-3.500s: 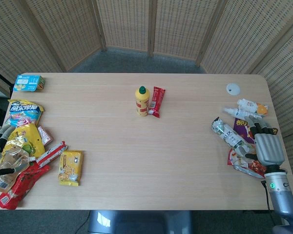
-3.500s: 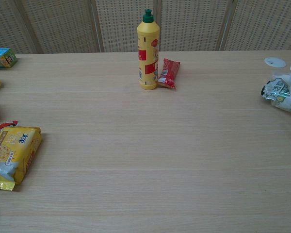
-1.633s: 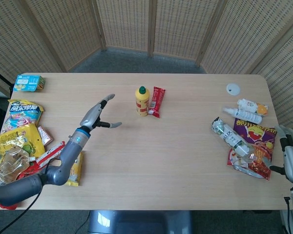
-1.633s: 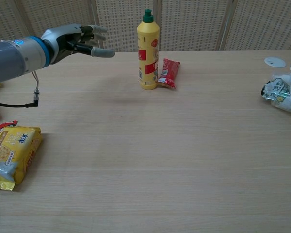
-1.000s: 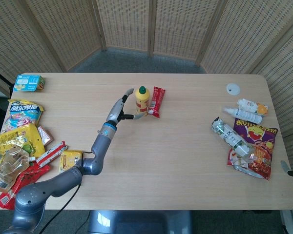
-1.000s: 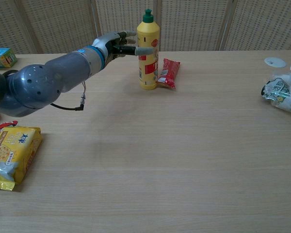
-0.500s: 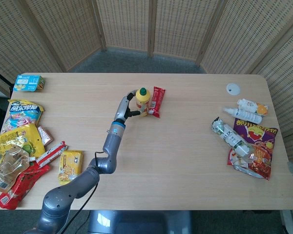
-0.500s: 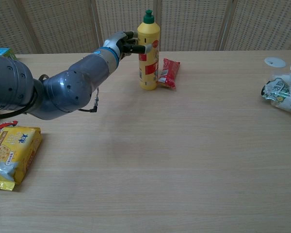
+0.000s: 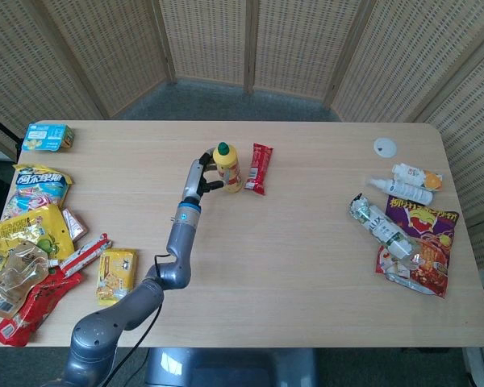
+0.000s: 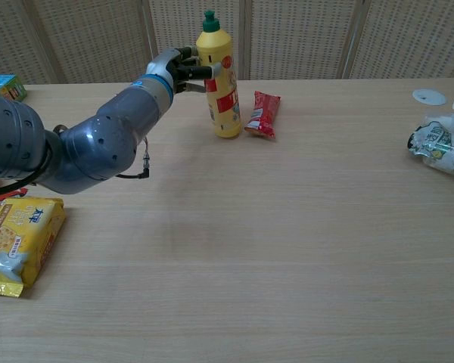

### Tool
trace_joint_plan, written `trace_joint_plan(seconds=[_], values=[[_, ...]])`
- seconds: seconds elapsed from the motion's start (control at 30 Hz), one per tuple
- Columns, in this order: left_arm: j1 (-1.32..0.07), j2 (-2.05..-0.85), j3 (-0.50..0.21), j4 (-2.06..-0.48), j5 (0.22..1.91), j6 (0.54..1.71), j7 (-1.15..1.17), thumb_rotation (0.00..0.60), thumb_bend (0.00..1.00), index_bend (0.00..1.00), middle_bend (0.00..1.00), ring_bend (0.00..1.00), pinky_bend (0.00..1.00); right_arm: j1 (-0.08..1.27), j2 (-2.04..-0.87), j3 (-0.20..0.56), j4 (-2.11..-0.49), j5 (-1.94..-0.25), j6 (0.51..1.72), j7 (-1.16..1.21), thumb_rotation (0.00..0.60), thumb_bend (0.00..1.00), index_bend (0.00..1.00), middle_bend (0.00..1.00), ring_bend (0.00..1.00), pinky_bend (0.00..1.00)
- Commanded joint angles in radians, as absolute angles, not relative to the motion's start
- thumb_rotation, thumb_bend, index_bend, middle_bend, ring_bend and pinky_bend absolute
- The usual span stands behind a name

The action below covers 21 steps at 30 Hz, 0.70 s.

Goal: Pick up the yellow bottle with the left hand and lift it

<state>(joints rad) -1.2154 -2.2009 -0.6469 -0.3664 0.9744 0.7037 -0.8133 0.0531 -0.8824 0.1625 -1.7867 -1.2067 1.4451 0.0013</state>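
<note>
My left hand (image 10: 183, 72) grips the bottle (image 10: 220, 79) near the far middle of the surface (image 10: 287, 227).

My fingers (image 10: 199, 71) wrap its body around the middle, well under the green cap (image 10: 210, 19). The bottle tilts, its top leaning toward my arm, its base touching or just above the wood; I cannot tell which. A red packet (image 10: 262, 113) lies just beside it. My right hand is out of view.

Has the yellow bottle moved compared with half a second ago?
Yes. The yellow bottle, held by the left hand, has tipped left, its top leaning away from the red packet beside it.
</note>
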Motion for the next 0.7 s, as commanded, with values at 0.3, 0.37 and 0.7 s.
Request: trace_joint_plan(seconds=[0.3,0.37,0.7], values=[[-0.982,-1.956,-0.583,-0.789,1.047,0.873,-0.781,0.600,0.63,0.44,0.54,0.46,0.29,0.079,-0.921,0.161,-1.753,-1.235,1.408,0.022,0.600,0.27,0.00,0.00,0.00,0.00],[-0.931,-1.884,-0.584,-0.923,1.043,0.897,-0.751,0.600,0.62,0.44,0.54,0.46,0.29,0.085,-0.930,0.161,-1.746,-1.240,1.400,0.027,0.600,0.27,0.00,0.00,0.00,0.00],[-0.732,-1.504,-0.612,-1.544,0.965,0.911,-0.601,0.600,0.61,0.43,0.54,0.46,0.29,0.104,-0.967,0.158,-1.723,-1.266,1.378,0.046,0.600,0.27,0.00,0.00,0.00,0.00]])
